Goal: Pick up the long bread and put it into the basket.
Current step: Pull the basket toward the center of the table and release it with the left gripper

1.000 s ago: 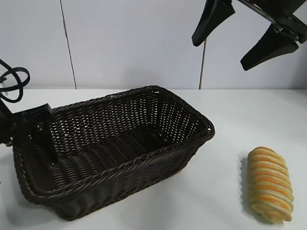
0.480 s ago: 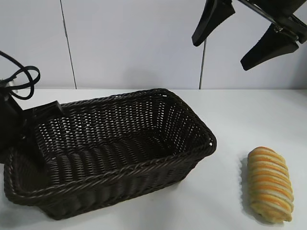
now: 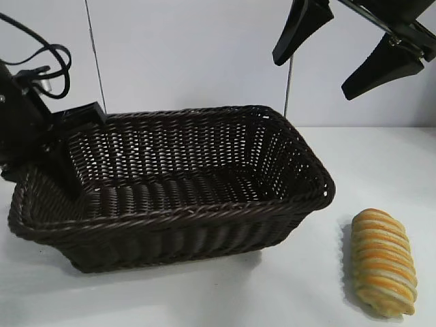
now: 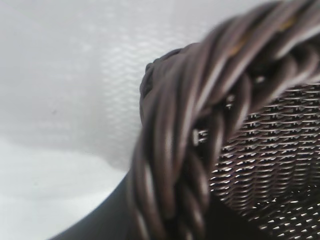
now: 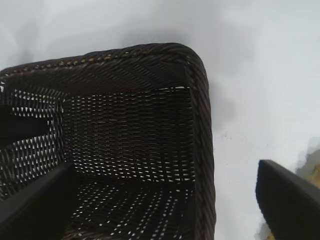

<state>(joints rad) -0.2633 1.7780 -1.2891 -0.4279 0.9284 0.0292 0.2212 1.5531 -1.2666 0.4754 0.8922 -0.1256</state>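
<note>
Left gripper point(image 3: 63, 182): closed on the left end wall of the basket point(image 3: 204, 215), one dark finger down inside against the weave, the other hidden behind the wall. In the left wrist view, braided rim point(image 4: 190, 125) right up against the camera, filling most of the picture, with the open weave of the inner wall behind it. Black cable point(image 3: 49, 60) looping above the left arm.

Basket lengthways across the table point(image 3: 306, 289), taking up the left and middle of the exterior view, nothing inside apart from the gripper finger. Near long rim low, far long rim high, interior tipped toward the camera. Cannot tell whether the gripped end is clear of the table.

Long bread point(image 3: 383, 262) flat on the table at the front right, outside the basket and well apart from its right end. Striped ridges running crosswise, long axis pointing roughly toward the camera. Touched by neither gripper.

Right gripper point(image 3: 313, 75) high above the table at the upper right, over the gap between basket and bread, spread wide and holding nothing. Both black fingers angled downward. In the right wrist view, the right end and inside of the basket below, bare table beside it.

Pale wall point(image 3: 204, 54) behind.
</note>
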